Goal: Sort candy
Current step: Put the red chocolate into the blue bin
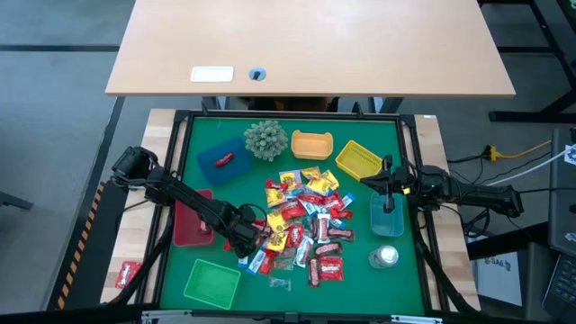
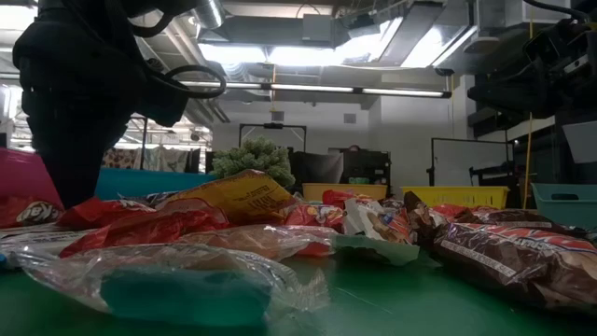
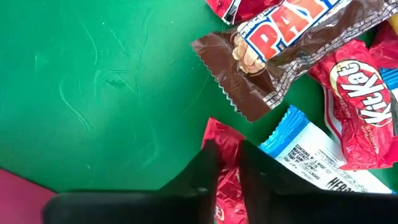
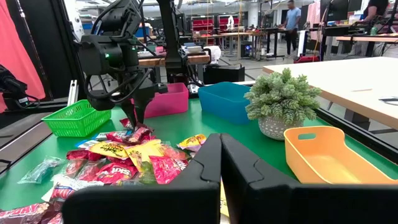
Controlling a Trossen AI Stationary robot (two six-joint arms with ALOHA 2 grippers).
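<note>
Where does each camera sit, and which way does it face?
High: overhead, straight down; both arms, candy pile.
Low: table height, level across candy; two dark arms.
Left wrist: down past left pincer, closed on a red candy.
Right wrist: across table past shut right pincer.
Shared: the plant shows in high, low and right wrist views.

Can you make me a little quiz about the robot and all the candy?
1. True or false: the left gripper pinches a red candy wrapper.
2. What colour is the tray nearest the loose clear packet: A green, B orange, C blue?
3. Fill in: the right gripper is ____ and holds nothing.

Key: 1 true. 2 A. 3 shut.
</note>
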